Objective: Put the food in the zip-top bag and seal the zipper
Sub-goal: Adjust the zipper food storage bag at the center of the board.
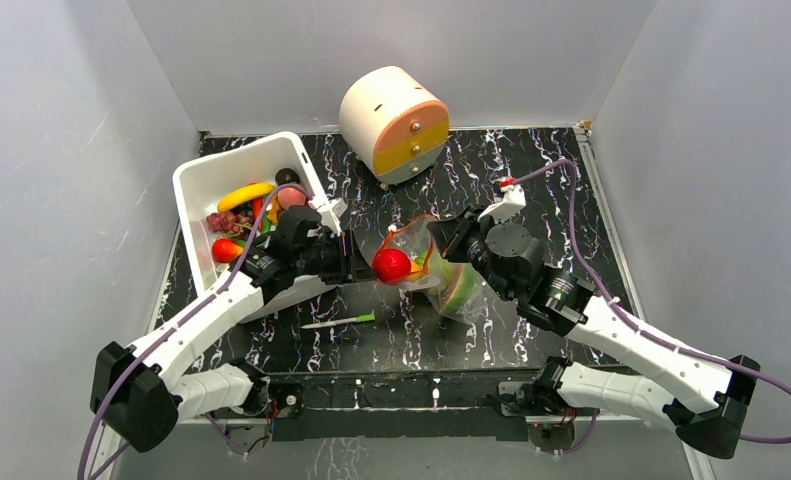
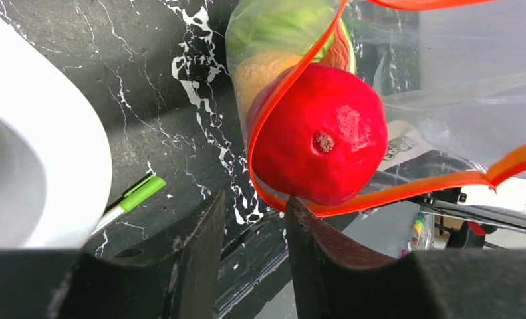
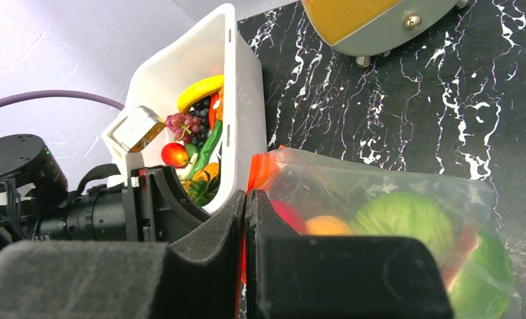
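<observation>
Just ahead of left pincer (image 2: 255,199), red fruit (image 2: 320,133).

The bag (image 2: 446,100) was clear, crinkly, glossy plastic, and the red fruit (image 2: 320,136) was smooth and shiny. The bin (image 1: 199,185) was smooth white plastic; the bench (image 1: 531,170) looked like black white-veined stone.

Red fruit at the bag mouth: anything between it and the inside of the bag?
Nothing visible at the mouth: the red fruit sits in the loop of the zipper, which the right gripper holds. A green piece and an orange piece already lie in the zip-top bag right behind it and may limit depth.
</observation>
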`<act>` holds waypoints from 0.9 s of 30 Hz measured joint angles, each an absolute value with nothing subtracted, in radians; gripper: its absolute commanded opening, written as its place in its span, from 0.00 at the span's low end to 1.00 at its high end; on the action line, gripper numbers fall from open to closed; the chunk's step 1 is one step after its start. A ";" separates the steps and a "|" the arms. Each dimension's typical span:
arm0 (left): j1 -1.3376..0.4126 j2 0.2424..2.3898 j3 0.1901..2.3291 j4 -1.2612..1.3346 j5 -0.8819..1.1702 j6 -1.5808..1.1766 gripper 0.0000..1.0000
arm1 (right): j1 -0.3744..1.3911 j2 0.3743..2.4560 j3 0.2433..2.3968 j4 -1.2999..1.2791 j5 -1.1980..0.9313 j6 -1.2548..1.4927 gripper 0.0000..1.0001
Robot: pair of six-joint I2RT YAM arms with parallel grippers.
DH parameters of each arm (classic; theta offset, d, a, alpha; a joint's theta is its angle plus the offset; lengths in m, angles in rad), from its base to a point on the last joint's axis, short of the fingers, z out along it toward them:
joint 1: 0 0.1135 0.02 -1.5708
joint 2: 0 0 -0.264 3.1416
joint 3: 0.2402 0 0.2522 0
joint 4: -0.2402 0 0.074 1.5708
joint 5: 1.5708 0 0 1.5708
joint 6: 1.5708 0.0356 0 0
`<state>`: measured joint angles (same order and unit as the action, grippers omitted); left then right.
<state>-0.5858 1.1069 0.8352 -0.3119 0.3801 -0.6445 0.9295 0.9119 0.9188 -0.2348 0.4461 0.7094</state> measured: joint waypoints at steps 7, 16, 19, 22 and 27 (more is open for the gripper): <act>-0.587 1.134 0.827 -0.283 0.380 -0.665 0.29 | 0.929 0.909 0.919 -0.234 0.447 0.709 0.00; -0.587 1.147 0.786 -0.191 0.412 -0.739 0.13 | 0.929 0.904 0.919 -0.234 0.445 0.710 0.00; -0.587 1.156 0.769 -0.134 0.435 -0.791 0.00 | 0.929 0.902 0.914 -0.232 0.438 0.718 0.00; -0.587 1.156 0.745 -0.062 0.463 -0.850 0.00 | 0.929 0.891 0.887 -0.223 0.423 0.732 0.00; -0.587 1.156 0.743 0.009 0.488 -0.918 0.00 | 0.929 0.891 0.862 -0.227 0.413 0.740 0.00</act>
